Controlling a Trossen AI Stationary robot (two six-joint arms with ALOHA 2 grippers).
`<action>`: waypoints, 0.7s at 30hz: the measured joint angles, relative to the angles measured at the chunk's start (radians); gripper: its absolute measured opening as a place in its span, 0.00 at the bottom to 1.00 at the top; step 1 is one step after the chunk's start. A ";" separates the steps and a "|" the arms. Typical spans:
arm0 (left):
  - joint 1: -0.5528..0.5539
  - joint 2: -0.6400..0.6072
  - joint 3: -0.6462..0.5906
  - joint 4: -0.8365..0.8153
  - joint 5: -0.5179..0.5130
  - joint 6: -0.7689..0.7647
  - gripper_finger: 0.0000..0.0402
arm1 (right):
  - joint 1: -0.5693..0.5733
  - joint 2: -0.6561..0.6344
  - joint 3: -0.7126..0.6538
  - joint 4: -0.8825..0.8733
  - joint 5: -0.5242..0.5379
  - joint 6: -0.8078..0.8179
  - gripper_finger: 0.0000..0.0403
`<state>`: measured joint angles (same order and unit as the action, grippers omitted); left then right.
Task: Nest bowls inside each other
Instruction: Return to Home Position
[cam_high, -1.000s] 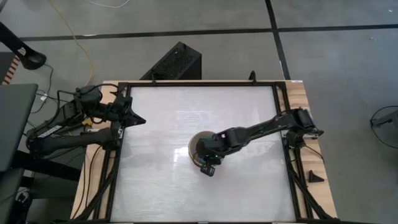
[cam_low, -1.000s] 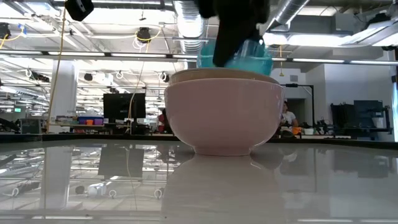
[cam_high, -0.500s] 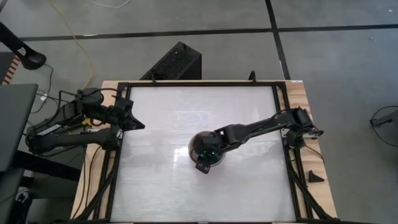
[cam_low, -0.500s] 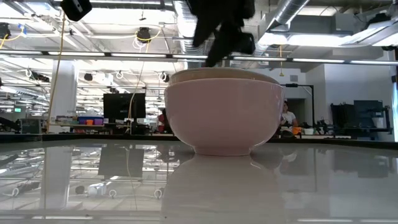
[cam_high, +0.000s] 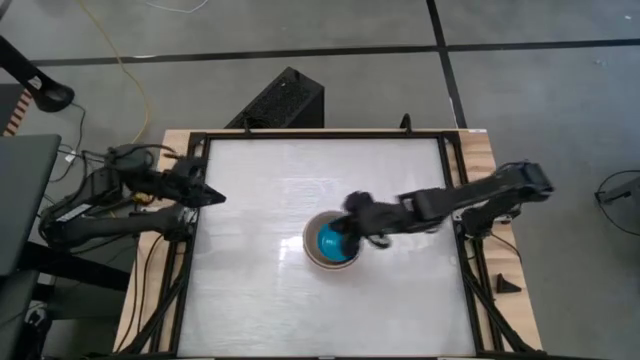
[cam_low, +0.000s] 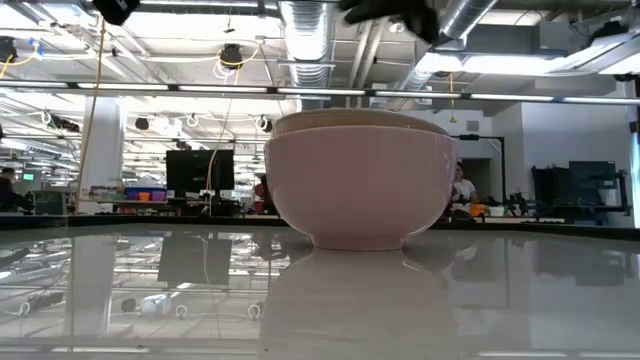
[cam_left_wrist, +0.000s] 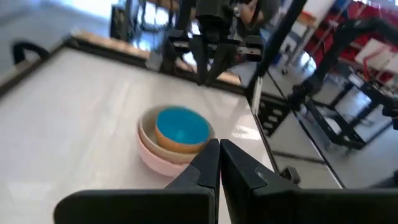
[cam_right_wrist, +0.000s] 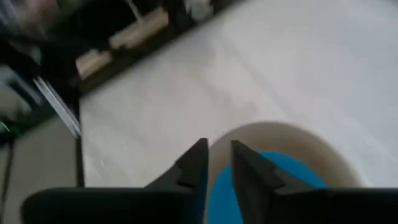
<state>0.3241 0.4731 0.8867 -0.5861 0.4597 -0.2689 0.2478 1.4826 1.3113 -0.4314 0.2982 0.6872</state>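
Note:
The bowls stand nested in one stack (cam_high: 332, 243) at the table's middle. A pale pink bowl (cam_low: 360, 190) is outermost and rests on its foot. A beige bowl (cam_low: 350, 122) sits inside it, and a small teal-blue bowl (cam_high: 331, 241) lies innermost, also seen in the left wrist view (cam_left_wrist: 180, 126). My right gripper (cam_high: 351, 231) hangs above the stack's right rim, tipped downward, its fingers (cam_right_wrist: 198, 155) a little apart with nothing between them. My left gripper (cam_high: 215, 196) waits shut over the table's left edge.
A black frame rail (cam_high: 300, 134) runs around the white tabletop. Bare tabletop lies all around the stack. A small black wedge (cam_high: 508, 285) lies on the wooden border at the right.
My right gripper held the teal-blue bowl tilted above the stack, let it go, and the bowl now lies inside the beige bowl. The gripper has since risen.

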 joint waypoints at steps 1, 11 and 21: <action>0.000 -0.020 0.000 0.000 -0.016 0.001 0.00 | 0.008 -0.058 -0.059 0.045 0.031 0.010 0.22; 0.000 -0.305 -0.053 0.017 -0.212 -0.043 0.00 | 0.185 -0.604 -0.701 0.775 0.484 -0.104 0.17; -0.001 -0.406 -0.476 0.351 -0.225 -0.270 0.00 | 0.137 -0.829 -1.162 1.563 0.386 -0.376 0.17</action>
<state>0.3226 0.0676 0.4112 -0.2347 0.2352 -0.5393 0.3852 0.6539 0.1496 1.1320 0.6841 0.3113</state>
